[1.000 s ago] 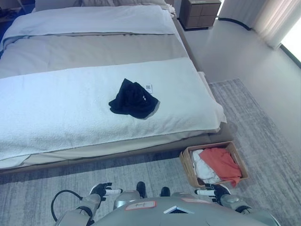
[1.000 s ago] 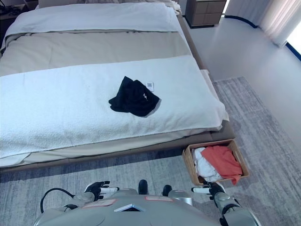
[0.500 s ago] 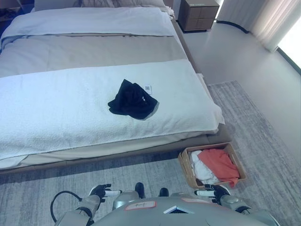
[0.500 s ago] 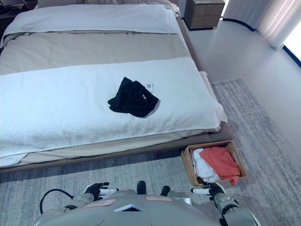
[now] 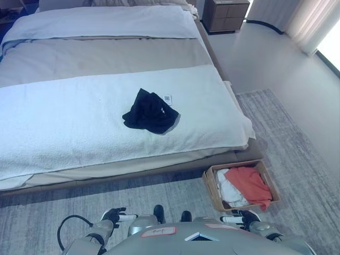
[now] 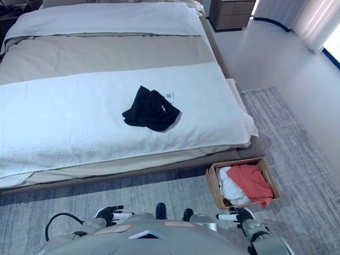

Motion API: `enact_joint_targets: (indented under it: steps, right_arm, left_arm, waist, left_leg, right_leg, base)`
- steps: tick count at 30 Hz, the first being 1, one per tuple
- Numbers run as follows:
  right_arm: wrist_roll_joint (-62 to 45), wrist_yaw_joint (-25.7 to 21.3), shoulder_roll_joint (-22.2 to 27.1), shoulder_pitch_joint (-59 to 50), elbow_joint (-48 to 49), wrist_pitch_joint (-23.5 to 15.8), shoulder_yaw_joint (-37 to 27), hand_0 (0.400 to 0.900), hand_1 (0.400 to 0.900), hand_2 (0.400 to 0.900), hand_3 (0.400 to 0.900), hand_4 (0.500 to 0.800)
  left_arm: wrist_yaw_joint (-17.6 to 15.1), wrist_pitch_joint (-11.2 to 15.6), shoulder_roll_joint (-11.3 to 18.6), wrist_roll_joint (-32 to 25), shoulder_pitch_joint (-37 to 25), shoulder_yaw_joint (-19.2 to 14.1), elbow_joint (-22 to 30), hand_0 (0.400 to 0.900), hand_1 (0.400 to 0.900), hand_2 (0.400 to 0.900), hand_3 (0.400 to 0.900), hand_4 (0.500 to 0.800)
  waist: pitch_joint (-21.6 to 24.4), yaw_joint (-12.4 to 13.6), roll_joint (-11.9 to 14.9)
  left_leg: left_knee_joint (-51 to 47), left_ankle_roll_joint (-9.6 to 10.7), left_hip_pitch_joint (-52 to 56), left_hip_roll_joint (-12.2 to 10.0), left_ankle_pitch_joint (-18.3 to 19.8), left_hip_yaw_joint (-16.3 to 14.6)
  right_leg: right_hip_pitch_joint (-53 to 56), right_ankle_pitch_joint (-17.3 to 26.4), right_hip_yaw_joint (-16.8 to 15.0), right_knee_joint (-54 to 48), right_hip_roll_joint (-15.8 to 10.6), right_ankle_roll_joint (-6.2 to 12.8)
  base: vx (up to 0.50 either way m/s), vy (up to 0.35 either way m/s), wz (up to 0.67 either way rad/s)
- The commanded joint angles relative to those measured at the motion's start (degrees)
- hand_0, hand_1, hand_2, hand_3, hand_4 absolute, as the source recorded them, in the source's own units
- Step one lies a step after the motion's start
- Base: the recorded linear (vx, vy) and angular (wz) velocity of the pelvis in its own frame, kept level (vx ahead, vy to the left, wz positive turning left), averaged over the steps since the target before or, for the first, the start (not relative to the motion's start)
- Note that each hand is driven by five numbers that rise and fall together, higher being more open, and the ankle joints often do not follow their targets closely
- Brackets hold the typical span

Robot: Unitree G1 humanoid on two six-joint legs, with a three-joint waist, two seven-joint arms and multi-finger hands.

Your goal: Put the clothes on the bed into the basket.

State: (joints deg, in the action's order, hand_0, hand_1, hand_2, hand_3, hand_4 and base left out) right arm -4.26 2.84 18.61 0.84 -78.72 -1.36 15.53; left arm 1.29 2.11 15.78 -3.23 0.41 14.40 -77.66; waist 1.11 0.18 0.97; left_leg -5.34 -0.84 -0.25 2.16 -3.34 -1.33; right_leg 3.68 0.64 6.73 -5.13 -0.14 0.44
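Note:
A crumpled black garment (image 5: 150, 112) with a small white tag lies on the white blanket of the bed (image 5: 64, 122), right of the middle. A wicker basket (image 5: 211, 187) stands on the rug by the bed's front right corner and holds an orange-red garment (image 5: 249, 184) and a white one (image 5: 228, 191). My left hand (image 5: 114, 216) and right hand (image 5: 241, 218) hang low at the bottom of the view, far from the bed, fingers relaxed and holding nothing.
The bed's front edge runs across the middle of the view, with grey rug (image 5: 297, 154) before it and to its right. A wooden nightstand (image 5: 226, 14) stands at the far right of the bed. Curtains (image 5: 308, 24) hang at the upper right.
The whole view has barely shifted. The black garment, the basket and both hands stay as they were.

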Motion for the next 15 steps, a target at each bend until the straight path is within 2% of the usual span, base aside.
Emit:
enact_joint_targets:
  steps: [1, 6, 10, 13, 15]
  right_arm:
    - [0.79, -1.17, 2.5, -3.12, -2.32, -0.17, 1.55, 0.9, 0.9, 0.9, 0.9, 0.8]
    - [0.5, -1.16, 2.36, -3.04, -2.38, -0.19, 1.33, 0.9, 0.9, 0.9, 0.9, 0.8]
    - [0.13, -1.06, 2.83, -3.72, -1.79, -0.04, 1.34, 0.9, 0.9, 0.9, 0.9, 0.8]
    - [0.05, -1.24, 3.59, -4.8, -2.07, 0.07, 1.33, 0.9, 0.9, 0.9, 0.9, 0.8]
    - [-0.1, -1.38, 4.03, -5.64, -2.09, -0.06, 1.39, 0.9, 0.9, 0.9, 0.9, 0.8]
  left_arm:
    - [-0.31, 0.96, -0.46, -1.19, -3.5, 0.57, -0.3, 0.9, 0.9, 0.9, 0.9, 0.8]
    - [-0.38, 0.91, -0.18, -0.99, -3.67, 0.62, -0.3, 0.9, 0.9, 0.9, 0.9, 0.8]
    - [-0.66, 0.68, 0.62, -1.37, -4.57, 0.99, 0.6, 0.9, 0.9, 0.9, 0.9, 0.8]
    - [-0.18, 0.42, 1.01, -2.06, -5.24, 1.16, 0.59, 0.9, 0.9, 0.9, 0.9, 0.8]
    - [0.1, 0.31, 0.97, -2.05, -5.46, 1.11, 0.14, 0.9, 0.9, 0.9, 0.9, 0.8]
  waist:
    - [-0.76, -0.1, -0.68]
    - [-0.92, -0.27, -0.74]
    - [-2.42, -0.47, -0.99]
    - [-3.46, -0.56, -0.86]
    - [-4.38, -0.31, -0.68]
  left_leg:
    - [0.34, 3.06, 2.67, -3.26, 4.45, -2.88]
    - [0.34, 3.1, 2.8, -3.35, 4.48, -2.64]
    - [1.01, 3.09, 2.03, -4.21, 3.84, -1.81]
    - [6.73, 3.54, -1.39, -4.34, 5.06, -0.66]
    - [12.41, 4.13, -3.59, -3.55, 6.19, 0.55]
  right_leg:
    - [-0.69, 0.31, 1.47, 0.13, -4.7, 5.05]
    - [-0.64, -0.08, 1.59, 0.59, -4.62, 4.94]
    - [-3.06, -2.51, 0.84, 5.64, -3.82, 3.74]
    - [-4.47, -3.9, 0.92, 7.89, -3.28, 2.78]
    - [-4.06, -4.48, 0.79, 8.29, -2.77, 1.73]
  base:
    - [0.0, 0.0, 0.0]
    - [0.01, -0.013, 0.03]
    - [-0.05, -0.069, 0.15]
    - [-0.05, -0.121, 0.25]
    - [0.01, -0.172, 0.23]
